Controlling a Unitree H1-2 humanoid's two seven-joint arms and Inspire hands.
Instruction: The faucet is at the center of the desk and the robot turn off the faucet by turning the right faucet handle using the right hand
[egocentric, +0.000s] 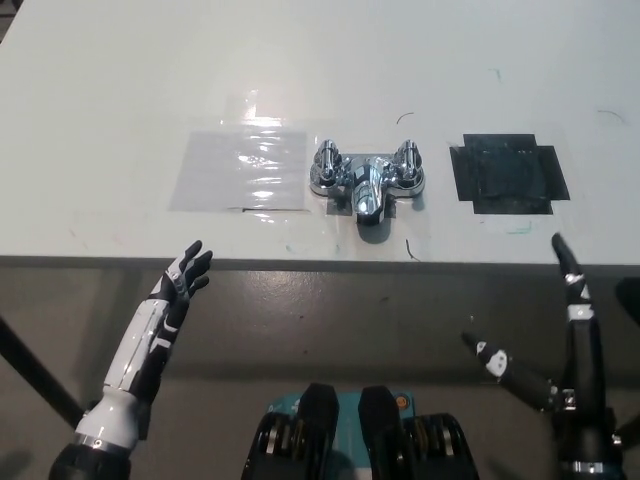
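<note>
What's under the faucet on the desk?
Grey tape patches show beneath the faucet, poking out at its front corners on the white desk. Whatever lies directly beneath the chrome base is covered. Neither robot hand is over it.

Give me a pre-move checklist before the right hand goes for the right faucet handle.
1. Faucet on the desk, in full view: ok.
2. Right faucet handle unobstructed: ok.
3. Right hand open, fingers spread: ok.
4. Right hand at the handle: not ok; it is low, off the desk's near edge.
5. Left hand clear of the faucet, below the desk edge: ok.
6. Handle's on or off position: cannot tell.
</note>
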